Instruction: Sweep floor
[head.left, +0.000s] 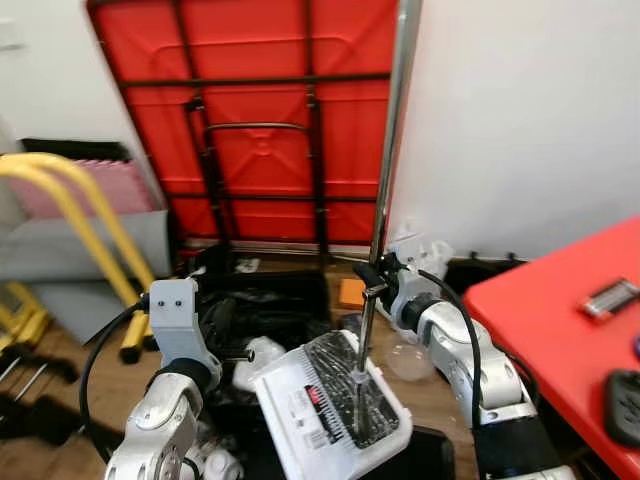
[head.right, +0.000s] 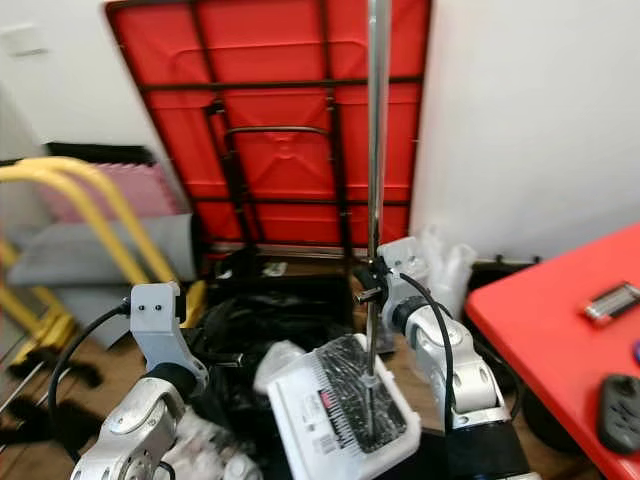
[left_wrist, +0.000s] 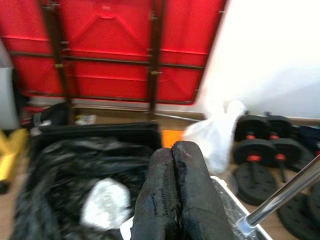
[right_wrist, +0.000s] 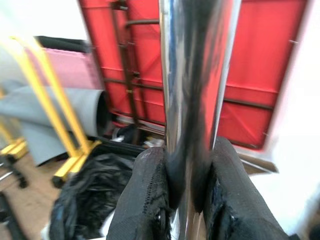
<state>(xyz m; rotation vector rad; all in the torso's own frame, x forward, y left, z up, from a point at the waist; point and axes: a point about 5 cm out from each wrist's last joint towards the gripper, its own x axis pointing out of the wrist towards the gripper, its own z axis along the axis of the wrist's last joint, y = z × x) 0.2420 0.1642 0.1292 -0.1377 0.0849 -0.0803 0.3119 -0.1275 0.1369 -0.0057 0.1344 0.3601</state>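
Observation:
A long metal pole (head.left: 385, 180) stands nearly upright and ends in a white sweeper head (head.left: 335, 405) with black bristles, low in front of me. My right gripper (head.left: 372, 278) is shut on the pole about halfway up; in the right wrist view its fingers (right_wrist: 145, 195) clamp the shiny tube (right_wrist: 192, 75) from both sides. My left gripper (left_wrist: 175, 155) is shut with nothing in it, held over a black bin bag (left_wrist: 75, 165) in a dark crate. A crumpled white wad (left_wrist: 105, 202) lies in the bag.
A folded red table (head.left: 270, 110) leans on the wall ahead. A red tabletop (head.left: 560, 320) with small dark items is at my right. A yellow frame (head.left: 90, 220) stands left. Dumbbells (left_wrist: 270, 150), a white plastic bag (left_wrist: 215, 135) and an orange item (head.left: 351, 292) lie on the wooden floor.

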